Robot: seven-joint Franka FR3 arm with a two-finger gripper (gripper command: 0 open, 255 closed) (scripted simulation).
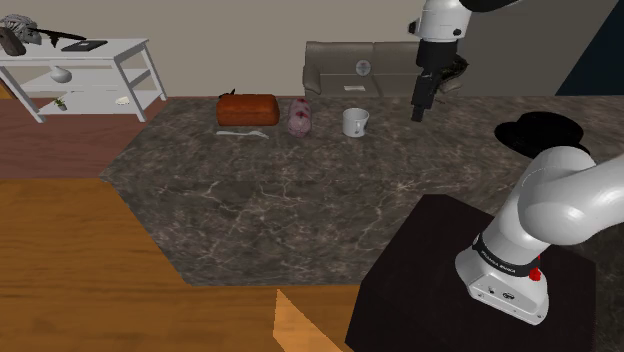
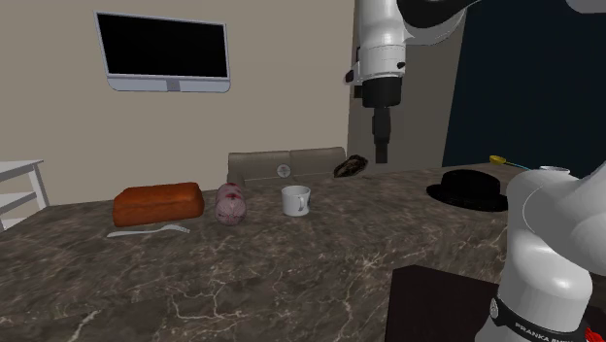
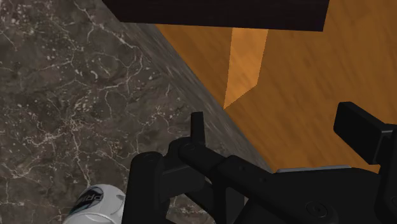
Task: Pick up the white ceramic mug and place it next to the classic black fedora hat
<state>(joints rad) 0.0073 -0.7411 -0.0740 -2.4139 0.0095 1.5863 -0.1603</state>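
Note:
A white mug (image 1: 355, 121) (image 2: 295, 200) stands upright on the dark marble counter (image 1: 300, 200), near its far edge. In the wrist view the mug (image 3: 95, 203) sits beside one finger, outside the gap. My gripper (image 1: 420, 108) (image 2: 382, 151) (image 3: 280, 127) hangs well above the counter, open and holding nothing, with its fingers pointing down. It is to the right of the mug in the shoulder view. A black fedora hat (image 1: 540, 130) (image 2: 470, 188) rests on the counter farther right, beyond the gripper.
An orange-brown loaf (image 1: 247, 109), a white utensil (image 1: 240, 131) and a pink round object (image 1: 299, 117) lie left of the mug. A beige sofa (image 1: 360, 68) and a white shelf (image 1: 90, 75) stand behind. My dark stand (image 1: 450, 270) is at the lower right.

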